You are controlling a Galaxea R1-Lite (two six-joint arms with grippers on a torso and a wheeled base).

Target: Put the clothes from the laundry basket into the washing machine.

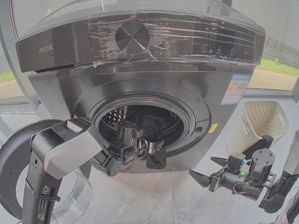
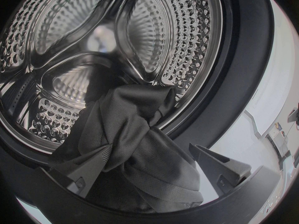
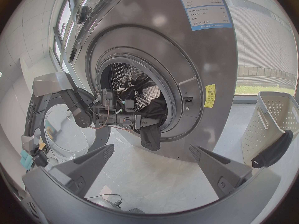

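Left gripper (image 1: 154, 148) at the washer's (image 1: 155, 78) door opening, low on the rim, pointing into the drum (image 2: 149, 31). Fingers (image 2: 90, 168) spread wide, pinching nothing. A black garment (image 2: 140, 115) lies bunched between them, touching one finger.

Garment position: upper part inside the drum, resting on its lower wall. The lower part is draped over the door seal and hangs down outside the front panel (image 1: 155, 159). So it is half in, half out.

Right gripper (image 1: 208, 169) low over the floor (image 1: 155, 196), in front of the washer and to the right of the opening, well apart from the garment. Jaws spread, empty. Its tips point toward the washer.

Basket (image 1: 258, 119): cream, perforated, on the floor just right of the washer, upright with its mouth facing up. A second garment (image 1: 261, 143), also black, hangs over its near rim, partly inside.

Door (image 3: 62, 131) swung fully open to the left, with the left arm passing in front of it.
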